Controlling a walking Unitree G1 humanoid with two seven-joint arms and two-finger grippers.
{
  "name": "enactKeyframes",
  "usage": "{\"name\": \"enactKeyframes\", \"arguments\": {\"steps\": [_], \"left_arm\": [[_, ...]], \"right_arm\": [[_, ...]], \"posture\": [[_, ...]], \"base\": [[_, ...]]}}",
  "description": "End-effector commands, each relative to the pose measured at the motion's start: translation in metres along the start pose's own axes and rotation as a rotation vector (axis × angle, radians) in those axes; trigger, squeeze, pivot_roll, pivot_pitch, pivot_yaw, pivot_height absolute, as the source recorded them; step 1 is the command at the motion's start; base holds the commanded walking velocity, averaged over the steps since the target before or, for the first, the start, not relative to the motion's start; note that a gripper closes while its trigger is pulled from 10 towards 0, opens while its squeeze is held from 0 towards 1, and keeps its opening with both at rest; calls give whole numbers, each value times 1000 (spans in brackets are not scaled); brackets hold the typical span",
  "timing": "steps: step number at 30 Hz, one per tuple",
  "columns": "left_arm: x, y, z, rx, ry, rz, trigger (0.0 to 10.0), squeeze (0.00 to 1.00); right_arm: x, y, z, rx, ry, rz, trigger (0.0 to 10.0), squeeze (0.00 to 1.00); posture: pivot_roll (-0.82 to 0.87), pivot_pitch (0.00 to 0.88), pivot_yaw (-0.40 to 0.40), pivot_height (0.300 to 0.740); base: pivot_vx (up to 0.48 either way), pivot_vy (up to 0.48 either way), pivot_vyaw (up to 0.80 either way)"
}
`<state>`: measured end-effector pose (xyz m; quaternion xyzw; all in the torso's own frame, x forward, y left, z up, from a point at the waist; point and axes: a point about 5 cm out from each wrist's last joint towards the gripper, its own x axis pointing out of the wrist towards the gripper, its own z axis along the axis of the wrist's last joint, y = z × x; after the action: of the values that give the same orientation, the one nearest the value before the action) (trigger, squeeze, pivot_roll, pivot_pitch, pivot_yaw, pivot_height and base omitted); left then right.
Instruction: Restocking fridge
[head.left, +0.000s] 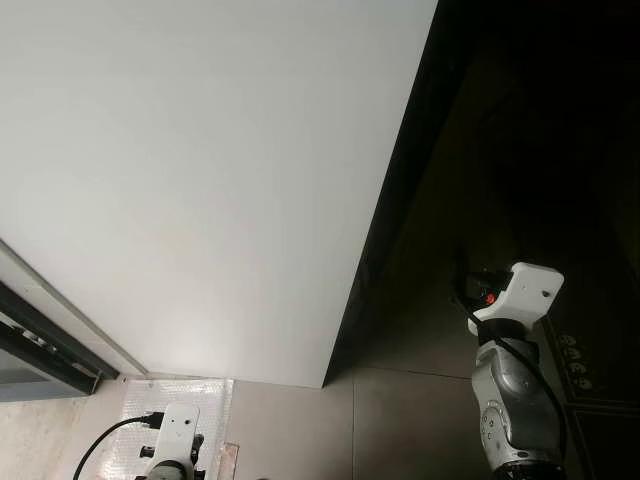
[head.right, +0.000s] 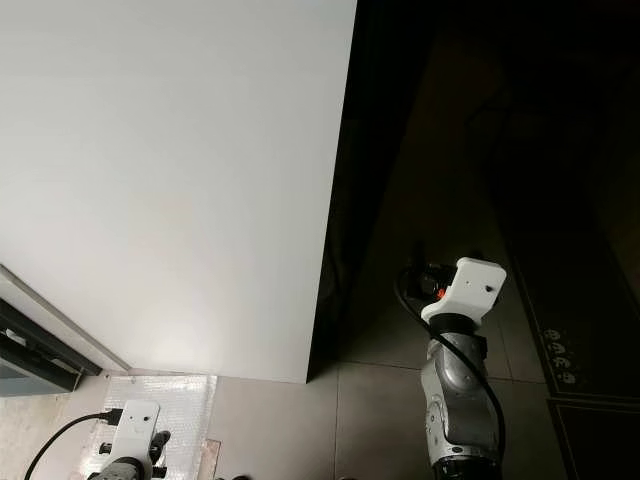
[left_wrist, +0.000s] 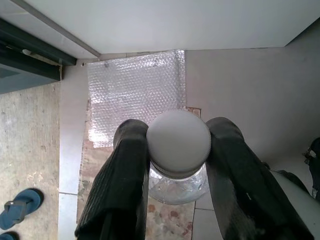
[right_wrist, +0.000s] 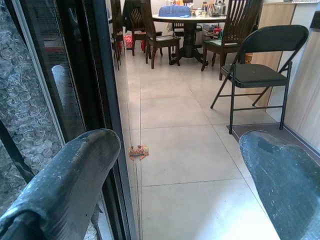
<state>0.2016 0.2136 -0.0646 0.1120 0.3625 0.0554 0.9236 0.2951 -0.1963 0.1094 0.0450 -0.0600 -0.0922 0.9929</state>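
left gripper (left_wrist: 178, 150) clamps jar (left_wrist: 178, 142) | right gripper (right_wrist: 180, 165) open, tiled floor (right_wrist: 185, 150) beyond

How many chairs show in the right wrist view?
At least 4: a black folding metal chair near the wall, and three dark wooden chairs around the round dining table. More may be hidden behind it.

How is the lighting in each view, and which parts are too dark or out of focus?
Eye views: the white fridge door is evenly bright; the area right of it is nearly black. Left wrist view: evenly lit, the jar in the left tool sharp. Right wrist view: daylit room clear, the near fingers soft.
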Motion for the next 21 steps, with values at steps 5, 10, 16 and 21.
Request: {"name": "enactKeyframes", "arguments": {"steps": [5,10,16,21], "left_arm": [[-2,-1,-6,5,17,-5,10000,0],[-2,-2,-5,5,14,-8,10000,0],[-2,-1,-6,5,19,-4,10000,0],[-2,0,-6,3,18,-1,10000,0]], "right_arm": [[1,-1,1,-17,4,7,10000,0],[2,0,1,-22,3,11,10000,0],[3,0,1,-26,1,17,10000,0],[3,0,2,-27,-1,17,10000,0]], "posture": [[-88,150,-54,740],[-86,144,-55,740],[-85,141,-55,740],[-85,143,-57,740]], "base": [[196,0,0],[266,0,0],[278,0,0],[278,0,0]]}}
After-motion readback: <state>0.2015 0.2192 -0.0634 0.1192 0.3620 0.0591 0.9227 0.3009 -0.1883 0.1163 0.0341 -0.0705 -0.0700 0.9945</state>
